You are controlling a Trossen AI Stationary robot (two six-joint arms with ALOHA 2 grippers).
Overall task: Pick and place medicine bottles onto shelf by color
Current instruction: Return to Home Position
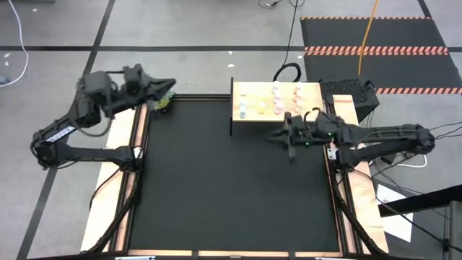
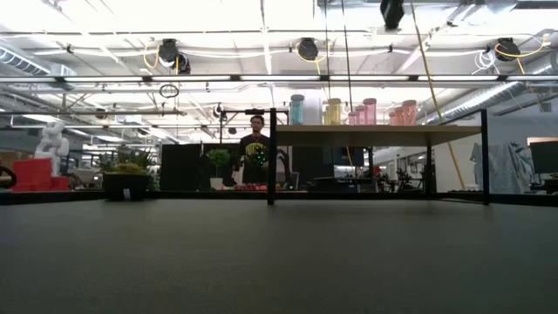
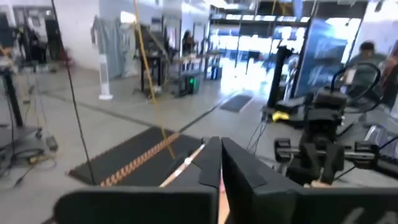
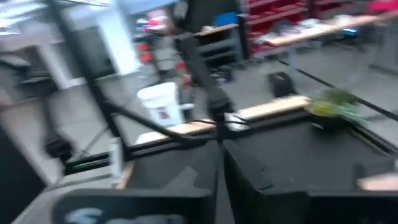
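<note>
The shelf [image 1: 245, 90] stands at the table's far edge, right of the middle, on thin dark legs [image 2: 271, 157]. The medicine bottles stand upright on its top: a teal one [image 1: 243, 110], a yellow one [image 1: 261, 107] and several pink ones [image 1: 277, 91]. The low view shows them in a row, teal [image 2: 297, 109] to pink [image 2: 370, 111]. My right gripper [image 1: 268, 137] hovers just in front of the shelf's near edge, pointing toward the table's left, shut and holding nothing [image 4: 219, 168]. My left gripper [image 1: 173, 84] is raised over the far left corner, shut and holding nothing [image 3: 219, 177].
A small green potted plant [image 1: 163, 101] sits at the table's far left corner, just below my left gripper. The black tabletop [image 1: 231, 195] has wooden side rails [image 1: 345, 209]. A person [image 2: 255, 148] stands in the room beyond the table.
</note>
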